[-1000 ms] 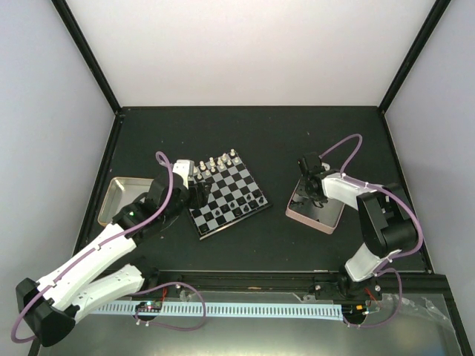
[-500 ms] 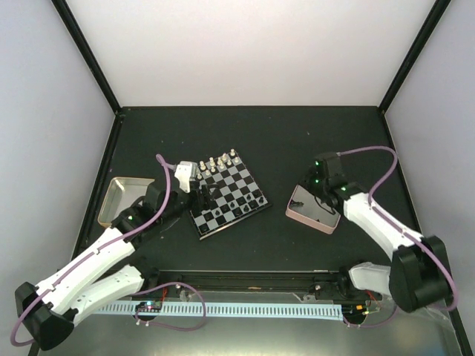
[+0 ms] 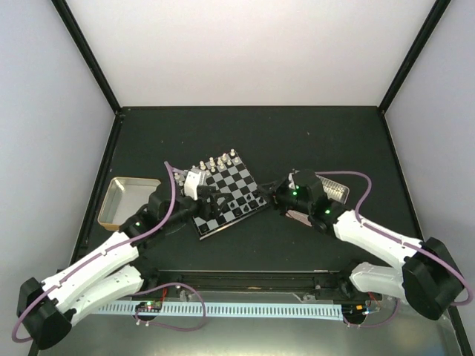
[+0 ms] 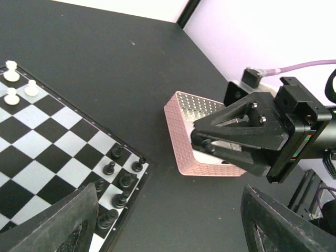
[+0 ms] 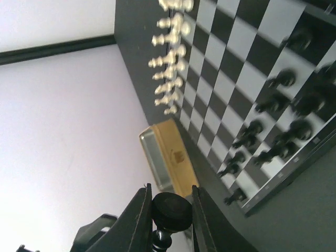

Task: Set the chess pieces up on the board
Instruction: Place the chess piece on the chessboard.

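The board (image 3: 236, 185) lies left of centre, with white chess pieces (image 3: 217, 163) along its far edge and black chess pieces (image 3: 239, 202) near its right corner. My left gripper (image 3: 210, 199) hovers open over the board's near-left part. In the left wrist view its fingers (image 4: 68, 226) stand wide apart with nothing between them. My right gripper (image 3: 274, 194) hangs just off the board's right corner. It is shut on a black chess piece (image 5: 170, 210) whose round base sits between the fingers (image 5: 139, 220). The left wrist view shows the board's corner (image 4: 47, 152) with black pieces (image 4: 118, 181).
The pink-rimmed tray (image 3: 335, 191) sits right of the board, partly under my right arm, and shows behind the right gripper (image 4: 202, 144) as a pink wall (image 4: 189, 136). A tan-rimmed tray (image 3: 130, 200) lies left of the board, also in the right wrist view (image 5: 170, 163).
My right arm swung left from the pink tray to the board's right corner with the black piece in its jaws. My left gripper opened wider and shifted slightly right over the board.
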